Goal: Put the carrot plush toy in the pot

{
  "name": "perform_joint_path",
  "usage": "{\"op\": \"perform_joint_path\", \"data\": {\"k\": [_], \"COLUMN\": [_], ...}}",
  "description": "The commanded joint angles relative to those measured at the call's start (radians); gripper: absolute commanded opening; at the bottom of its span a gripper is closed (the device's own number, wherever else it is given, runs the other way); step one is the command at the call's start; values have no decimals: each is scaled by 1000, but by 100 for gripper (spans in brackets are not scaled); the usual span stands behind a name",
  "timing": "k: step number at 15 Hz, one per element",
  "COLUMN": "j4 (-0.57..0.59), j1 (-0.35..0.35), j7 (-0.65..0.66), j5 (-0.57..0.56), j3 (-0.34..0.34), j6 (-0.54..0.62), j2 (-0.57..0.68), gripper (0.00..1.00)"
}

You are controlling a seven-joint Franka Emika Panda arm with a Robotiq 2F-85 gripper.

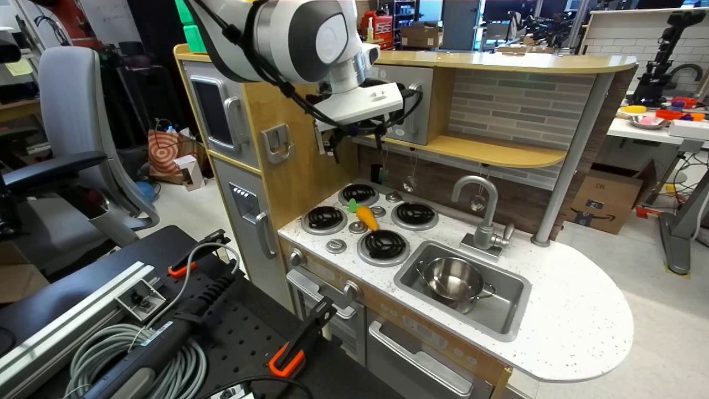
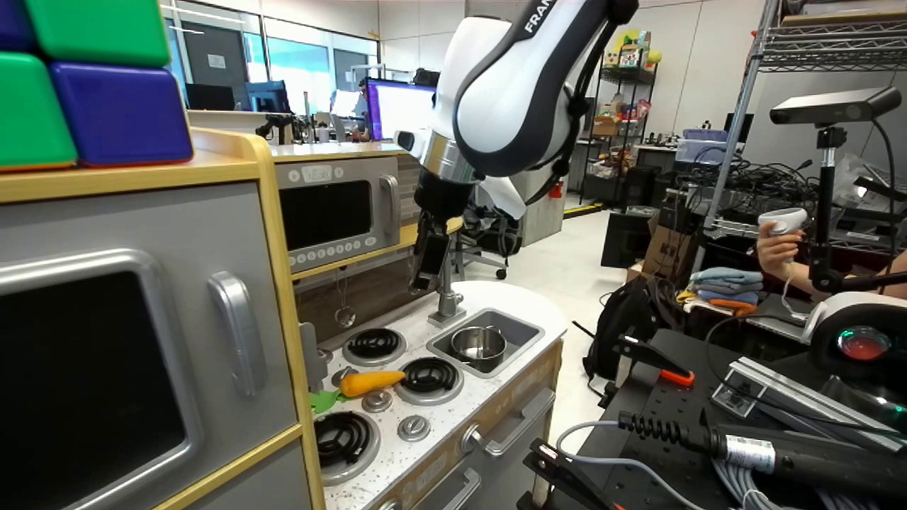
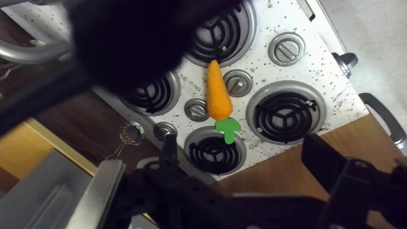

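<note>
The carrot plush toy (image 1: 366, 217) lies on the toy stove top among the burners and knobs. It also shows in an exterior view (image 2: 368, 383). In the wrist view the carrot plush toy (image 3: 218, 95) has its green top over the edge of a burner and its tip at another burner. The silver pot (image 1: 443, 289) stands in the grey sink and shows in both exterior views (image 2: 480, 360); it is out of the wrist view. My gripper (image 1: 357, 148) is open and empty, high above the stove. Its spread fingers (image 3: 241, 141) show in the wrist view, apart from the carrot.
The faucet (image 1: 487, 208) rises behind the sink (image 1: 520, 305). A yellow shelf (image 1: 493, 154) and microwave (image 2: 327, 216) are behind the stove. A tall wooden cabinet (image 1: 310, 138) borders the stove. A dark blurred shape covers the wrist view's upper left.
</note>
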Motion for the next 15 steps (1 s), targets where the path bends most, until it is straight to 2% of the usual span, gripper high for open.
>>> {"op": "perform_joint_path", "data": {"k": [1, 3, 5, 8, 11, 15], "j4": [30, 87, 108, 108, 135, 197], "j1": [-29, -69, -74, 5, 133, 232], "j7": [-76, -159, -170, -110, -31, 47], "j5": [49, 94, 97, 56, -22, -69], "j3": [27, 56, 62, -5, -121, -181], "j6": [-57, -123, -126, 30, 143, 138], "j2": [20, 59, 81, 146, 227, 328], "gripper": [100, 100, 100, 100, 100, 100]}}
